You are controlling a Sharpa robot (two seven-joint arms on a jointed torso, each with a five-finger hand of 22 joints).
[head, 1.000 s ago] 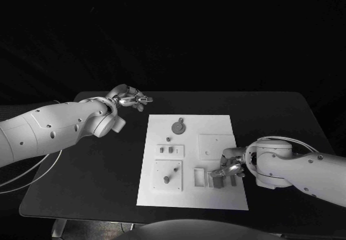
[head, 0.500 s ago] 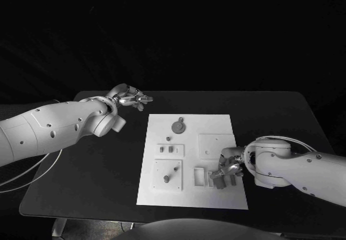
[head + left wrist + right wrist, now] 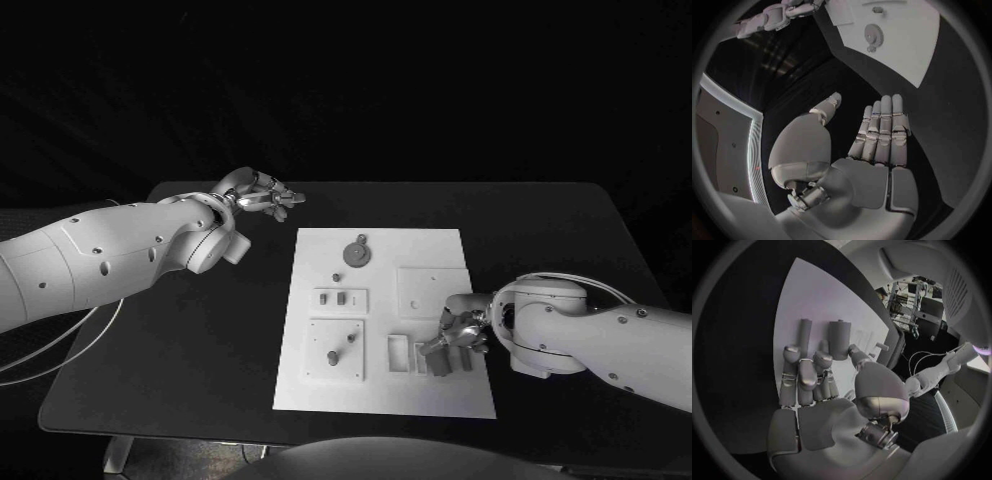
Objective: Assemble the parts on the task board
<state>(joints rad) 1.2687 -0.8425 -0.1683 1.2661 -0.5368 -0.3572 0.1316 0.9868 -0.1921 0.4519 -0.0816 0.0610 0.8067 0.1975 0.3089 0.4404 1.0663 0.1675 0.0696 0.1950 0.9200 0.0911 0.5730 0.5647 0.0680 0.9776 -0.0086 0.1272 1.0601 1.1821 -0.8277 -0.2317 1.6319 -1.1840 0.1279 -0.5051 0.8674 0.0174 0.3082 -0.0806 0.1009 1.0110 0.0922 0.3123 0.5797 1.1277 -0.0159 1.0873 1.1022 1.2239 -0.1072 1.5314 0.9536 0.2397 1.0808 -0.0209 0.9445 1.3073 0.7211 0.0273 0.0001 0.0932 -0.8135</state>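
We see a flat white task board (image 3: 433, 395) lying in the middle of the black table (image 3: 188, 340). Our left silver hand (image 3: 260, 194) is up above the far left corner of the table, away from the board, and it holds nothing. In the left wrist view this hand (image 3: 861, 150) is flat with its fingers (image 3: 882, 130) straight and side by side. Our right silver hand (image 3: 460, 336) is low over the near right part of the board. Its thumb and fingers are closed about the thicker of two small grey peg-shaped parts (image 3: 437, 360) that lie there side by side, but we cannot tell if it really grips it. In the right wrist view the thumb and a finger are at the near end of the thicker of the two grey parts (image 3: 838, 340), which stick out past the fingertips onto the white board (image 3: 798, 295). A round grey gear part (image 3: 355, 254) sits on the far part of the board. A small grey knob part (image 3: 333, 356) stands in a square block near the left edge of the board.
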